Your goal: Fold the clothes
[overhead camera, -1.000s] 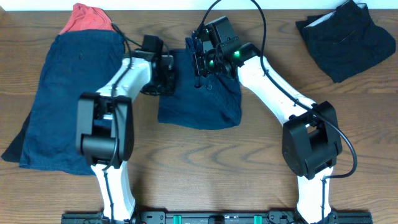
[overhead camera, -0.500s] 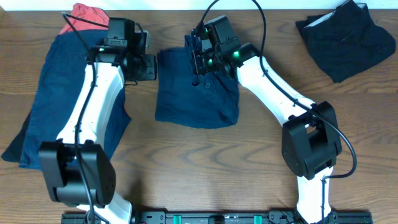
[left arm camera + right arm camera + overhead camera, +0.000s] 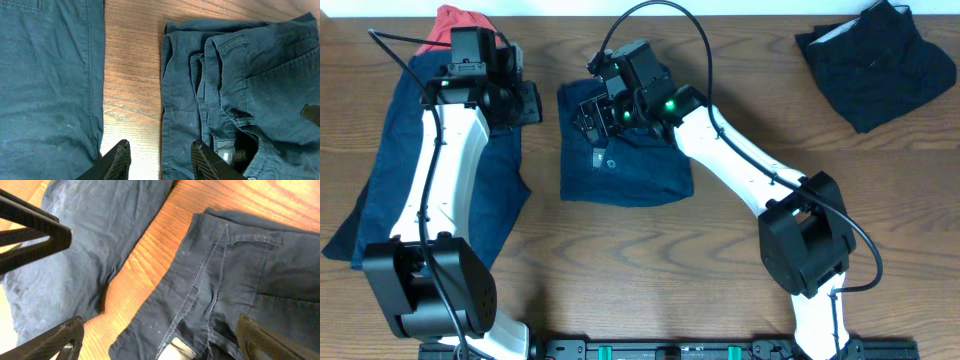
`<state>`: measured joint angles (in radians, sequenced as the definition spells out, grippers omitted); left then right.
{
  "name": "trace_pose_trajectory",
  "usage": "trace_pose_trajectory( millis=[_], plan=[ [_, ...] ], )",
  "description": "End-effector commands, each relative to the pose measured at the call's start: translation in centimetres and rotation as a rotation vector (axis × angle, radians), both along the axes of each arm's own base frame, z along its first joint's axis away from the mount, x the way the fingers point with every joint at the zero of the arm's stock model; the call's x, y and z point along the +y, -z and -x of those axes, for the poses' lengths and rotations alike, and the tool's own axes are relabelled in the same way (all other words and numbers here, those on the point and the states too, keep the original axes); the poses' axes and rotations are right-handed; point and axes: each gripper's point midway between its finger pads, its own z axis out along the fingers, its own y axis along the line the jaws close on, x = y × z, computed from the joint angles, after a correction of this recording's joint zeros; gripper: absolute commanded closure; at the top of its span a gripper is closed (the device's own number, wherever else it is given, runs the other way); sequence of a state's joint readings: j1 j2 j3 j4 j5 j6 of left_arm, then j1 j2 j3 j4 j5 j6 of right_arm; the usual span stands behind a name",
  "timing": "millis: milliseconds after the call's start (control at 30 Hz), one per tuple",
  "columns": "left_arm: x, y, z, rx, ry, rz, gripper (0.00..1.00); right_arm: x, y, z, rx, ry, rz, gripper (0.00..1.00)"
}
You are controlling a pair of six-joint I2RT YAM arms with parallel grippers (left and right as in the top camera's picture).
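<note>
Currently the folded shorts [image 3: 625, 160] are laid on the worktop [image 3: 720, 280], the right end effector [image 3: 157, 324] spread over them and the left end effector [image 3: 159, 147] spread just beside; the fold could be undone by snagged cloth.

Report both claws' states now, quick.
Left claw: open, holding nothing.
Right claw: open above the folded shorts, holding nothing.
</note>
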<state>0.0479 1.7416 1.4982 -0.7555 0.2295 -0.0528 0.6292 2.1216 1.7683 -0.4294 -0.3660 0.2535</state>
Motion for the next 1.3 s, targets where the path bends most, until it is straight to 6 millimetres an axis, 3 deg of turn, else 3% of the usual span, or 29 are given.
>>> trace_pose_trajectory(
  millis=[0, 167, 333, 633, 867, 1267],
  plan=[
    [0.3, -0.7, 0.2, -0.014, -0.017, 0.0, 0.58, -1.8, -2.3, -1.4, -0.028, 0.015, -0.027, 0.04],
    [0.1, -0.5, 0.3, -0.006, -0.01, 0.0, 0.58, -5.4, -1.2, -2.6, 0.029, 0.08, 0.016, 0.05],
    [0.1, 0.1, 0.6, 0.019, -0.009, 0.0, 0.58, -6.5, 0.5, -2.1, 0.077, 0.076, 0.065, 0.11],
    [0.0, 2.5, 1.1, 0.095, -0.007, 0.002, 0.58, -4.4, 1.6, -0.8, 0.009, 0.056, 0.168, 0.15],
    [0.1, 4.4, 1.0, 0.144, -0.008, 0.004, 0.58, -3.3, 4.7, -0.2, -0.08, 0.013, 0.327, 0.11],
    [2.1, 4.7, 1.0, 0.152, -0.059, 0.003, 0.59, -0.9, 8.0, -0.6, -0.234, -0.027, 0.467, 0.1]
  ],
)
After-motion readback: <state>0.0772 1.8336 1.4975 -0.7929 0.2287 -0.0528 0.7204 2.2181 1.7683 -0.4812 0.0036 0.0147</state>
